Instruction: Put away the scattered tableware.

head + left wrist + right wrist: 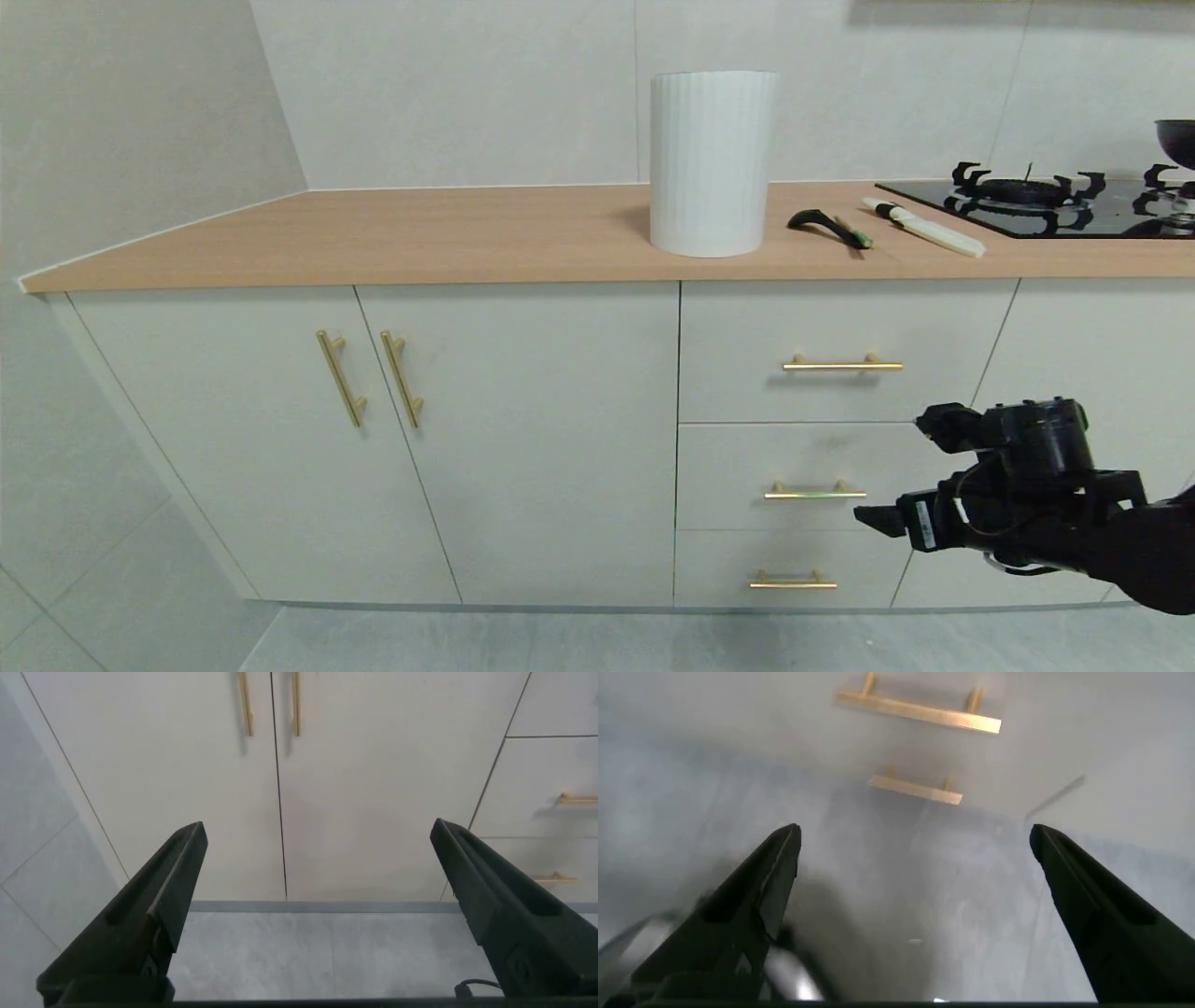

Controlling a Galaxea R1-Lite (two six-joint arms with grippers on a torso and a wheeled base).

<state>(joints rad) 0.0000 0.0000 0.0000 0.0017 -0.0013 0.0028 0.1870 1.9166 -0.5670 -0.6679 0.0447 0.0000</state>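
On the wooden countertop (420,238) a black spoon-like utensil (823,224) lies just right of a tall white ribbed holder (711,161). A long white utensil (926,228) lies a little farther right, near the hob. My right gripper (896,467) hangs open and empty well below the counter, in front of the drawers on the right; its fingers (757,905) stand wide apart before two gold drawer handles (917,711). My left gripper (318,833) is open and empty too, low down, facing the cabinet doors (280,784) and the floor.
A black gas hob (1055,201) sits at the counter's right end with a dark pot (1176,140) at the edge. Below are two cabinet doors (373,439) and three drawers (822,364) with gold handles. Tiled walls close in the left corner.
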